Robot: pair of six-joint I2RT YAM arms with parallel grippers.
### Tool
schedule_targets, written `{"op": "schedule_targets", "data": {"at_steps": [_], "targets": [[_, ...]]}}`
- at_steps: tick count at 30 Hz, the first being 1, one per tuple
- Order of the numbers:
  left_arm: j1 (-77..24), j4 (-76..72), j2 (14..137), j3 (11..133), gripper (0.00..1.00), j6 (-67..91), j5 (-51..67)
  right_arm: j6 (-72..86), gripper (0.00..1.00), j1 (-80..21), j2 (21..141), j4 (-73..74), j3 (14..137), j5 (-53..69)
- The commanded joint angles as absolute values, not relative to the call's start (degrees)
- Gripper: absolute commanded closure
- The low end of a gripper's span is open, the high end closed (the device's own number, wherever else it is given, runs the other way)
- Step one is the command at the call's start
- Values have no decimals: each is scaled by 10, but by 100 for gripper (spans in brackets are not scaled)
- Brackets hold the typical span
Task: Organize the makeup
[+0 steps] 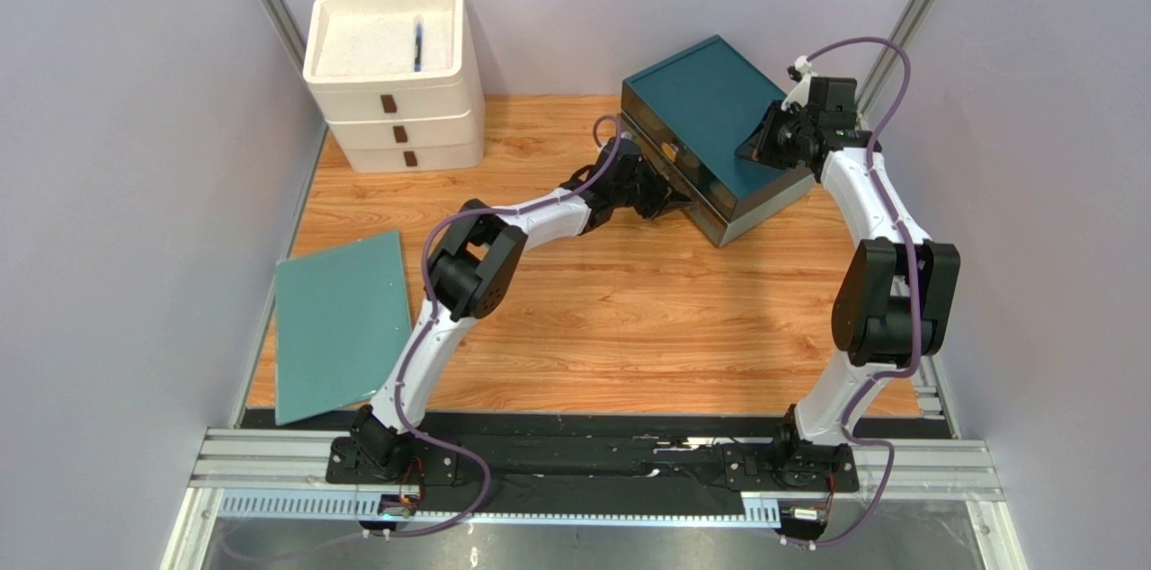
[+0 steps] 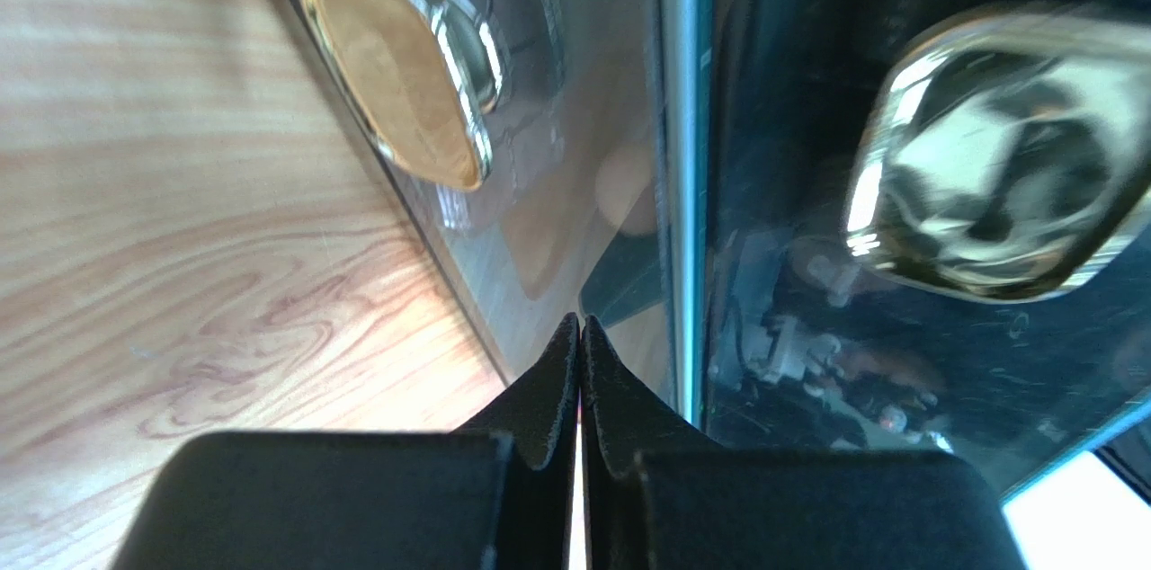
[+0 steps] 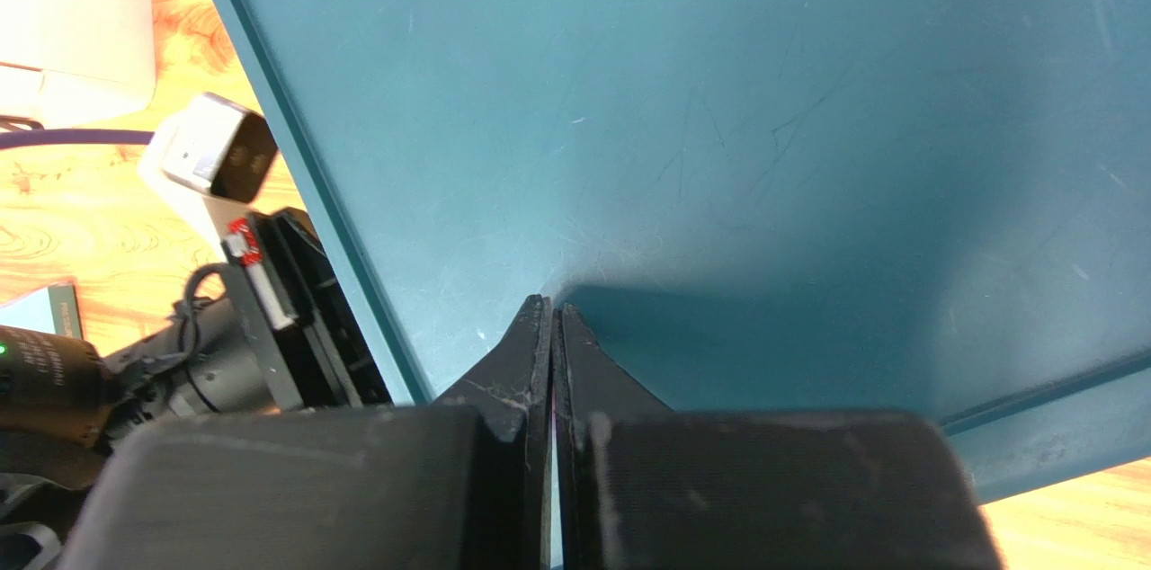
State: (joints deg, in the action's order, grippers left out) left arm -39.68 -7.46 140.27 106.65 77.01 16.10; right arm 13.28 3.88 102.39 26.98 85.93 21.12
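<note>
the makeup is not plainly in view: small pale shapes (image 2: 811, 341) behind the dark glossy front of the teal case (image 1: 709, 112) may be it or mere reflections, i cannot tell. a thin dark item (image 1: 416, 44) lies in the top tray of the white unit (image 1: 392, 98).

the left pincer (image 2: 580, 327) is clenched on nothing, its tips just at the case front, below the seam between two gold knobs (image 2: 405, 71). the right pincer (image 3: 554, 307), also clenched and empty, rests on or just above the lid.

likely risks: clenched tips cannot take a knob, and a push on that slick front could glance off or shove the case along the tabletop (image 1: 608, 314). the right tips sit toward the lid's edge, so hard pressure there might tip or skew the case and rattle what is inside.
</note>
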Motion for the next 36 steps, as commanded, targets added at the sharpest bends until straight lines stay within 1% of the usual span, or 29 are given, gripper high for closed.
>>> {"op": "schedule_targets", "data": {"at_steps": [1, 5, 13, 16, 20, 23, 28, 29, 31, 32, 34, 35, 36], "targets": [[-398, -85, 1410, 1096, 100, 787, 175, 106, 100, 50, 1078, 414, 824, 151], [-399, -92, 1412, 1093, 100, 788, 178, 107, 100, 50, 1078, 414, 824, 150], [-398, -180, 1440, 1107, 100, 819, 196, 106, 100, 50, 1078, 414, 825, 152], [-398, -182, 1455, 1123, 100, 820, 214, 107, 100, 50, 1078, 415, 824, 153], [-396, -185, 1442, 1105, 100, 801, 213, 108, 100, 50, 1076, 414, 824, 154], [-389, -195, 1401, 1054, 100, 766, 206, 107, 100, 50, 1072, 413, 824, 153], [-365, -226, 1282, 943, 100, 693, 200, 108, 100, 50, 1064, 410, 826, 159], [-360, -235, 1242, 929, 100, 665, 202, 108, 100, 50, 1061, 409, 826, 161], [-342, -239, 1205, 902, 100, 621, 226, 111, 100, 50, 1049, 403, 824, 165], [-336, -212, 1175, 901, 100, 605, 241, 112, 100, 50, 1043, 400, 824, 169], [-323, -170, 1145, 911, 96, 569, 267, 120, 100, 50, 1031, 393, 824, 177], [-315, -117, 1116, 913, 85, 516, 281, 122, 100, 50, 1016, 389, 824, 180], [-312, -83, 1098, 921, 79, 478, 280, 128, 100, 50, 1005, 380, 823, 188]]}}
